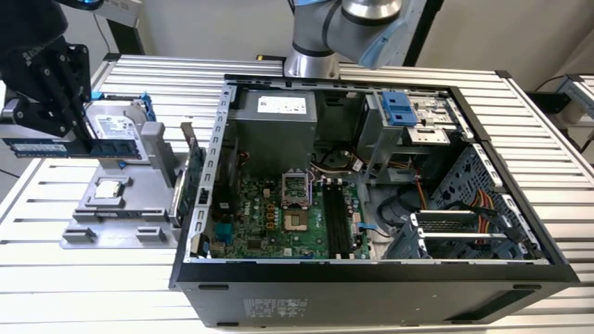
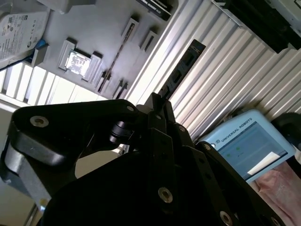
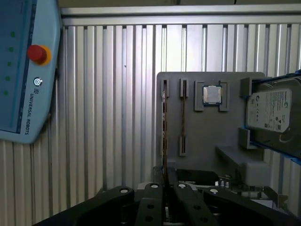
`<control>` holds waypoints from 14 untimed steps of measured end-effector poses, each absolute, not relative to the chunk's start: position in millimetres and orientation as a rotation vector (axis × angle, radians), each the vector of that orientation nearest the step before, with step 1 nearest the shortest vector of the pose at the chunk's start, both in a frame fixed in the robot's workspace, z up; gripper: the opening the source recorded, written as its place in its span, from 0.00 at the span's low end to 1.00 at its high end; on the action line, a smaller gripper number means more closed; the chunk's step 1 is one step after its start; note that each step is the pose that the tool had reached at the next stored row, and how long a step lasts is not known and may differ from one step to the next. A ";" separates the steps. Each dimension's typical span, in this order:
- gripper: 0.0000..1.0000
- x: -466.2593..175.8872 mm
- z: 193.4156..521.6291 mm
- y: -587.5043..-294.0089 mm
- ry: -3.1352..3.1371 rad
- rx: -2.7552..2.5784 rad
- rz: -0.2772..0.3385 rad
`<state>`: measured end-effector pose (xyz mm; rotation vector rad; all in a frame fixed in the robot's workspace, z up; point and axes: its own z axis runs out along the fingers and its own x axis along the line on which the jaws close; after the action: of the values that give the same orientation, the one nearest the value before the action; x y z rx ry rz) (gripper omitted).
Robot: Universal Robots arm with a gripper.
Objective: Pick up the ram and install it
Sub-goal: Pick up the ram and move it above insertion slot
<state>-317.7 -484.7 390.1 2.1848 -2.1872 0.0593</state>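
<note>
The gripper is pinching the ram between its fingers above the grey fixture near the tabletop's edge. The hard drive is sitting just behind, with the open computer case beside.

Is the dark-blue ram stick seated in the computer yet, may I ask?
Out: the black hand holds the long dark-blue ram stick outside the open computer case, at the exterior view's left.

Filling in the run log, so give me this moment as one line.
gripper: shut on ram | ram: above fixture, outside case | install: not done
</note>
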 end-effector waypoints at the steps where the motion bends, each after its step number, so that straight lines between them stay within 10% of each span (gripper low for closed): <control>1: 0.00 -316.9 390.1 -484.7 -2.187 2.184 0.060; 14: 0.00 -307.1 390.1 -484.7 -2.188 2.178 0.066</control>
<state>-307.1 -484.7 390.1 2.1777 -2.1882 0.0655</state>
